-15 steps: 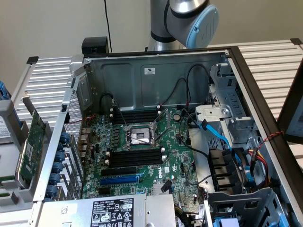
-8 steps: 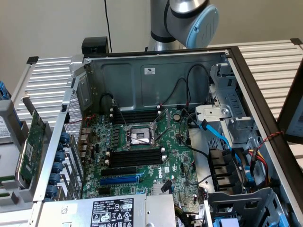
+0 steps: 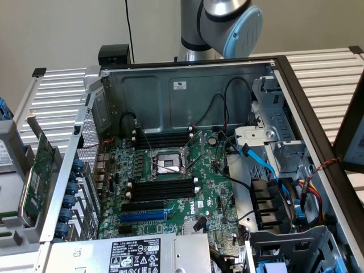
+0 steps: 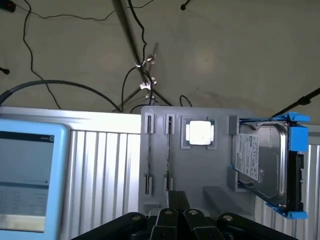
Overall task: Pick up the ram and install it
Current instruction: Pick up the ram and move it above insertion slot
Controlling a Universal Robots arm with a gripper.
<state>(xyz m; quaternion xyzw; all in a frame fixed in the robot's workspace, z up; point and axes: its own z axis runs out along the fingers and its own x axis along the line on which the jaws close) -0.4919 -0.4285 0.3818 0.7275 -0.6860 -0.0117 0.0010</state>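
**A:** Where is the hand?

**B:** The hand [image 4: 177, 197] hangs just off the near edge of the grey holder [image 4: 200, 170], in line with the holder's two narrow slots. Its fingers are pressed together with nothing between them.

**A:** And the ram?

**B:** A thin strip stands edge-on in one of the holder's narrow slots. That looks to be the ram [image 4: 169, 155], just ahead of the fingertips and not touched by them. From the edge I cannot make out its colour or its chips.

**A:** What else does the holder carry?

**B:** A silvery processor chip [image 4: 200, 132] sits in a square recess beside the slots. Past it, at the holder's end, a hard drive [image 4: 262, 162] sits in a blue carrier.

**A:** And around the holder?

**B:** It lies on a ribbed metal worktop [image 4: 107, 165]. A screen with a pale blue frame [image 4: 30, 175] sits off the holder's other end, apart from it.

**A:** The computer?

**B:** In the exterior view the case [image 3: 187, 96] lies open with the motherboard [image 3: 210, 182] facing up and its black memory slots [image 3: 162, 187] with white end clips in sight. I cannot tell how the case lies relative to the holder.
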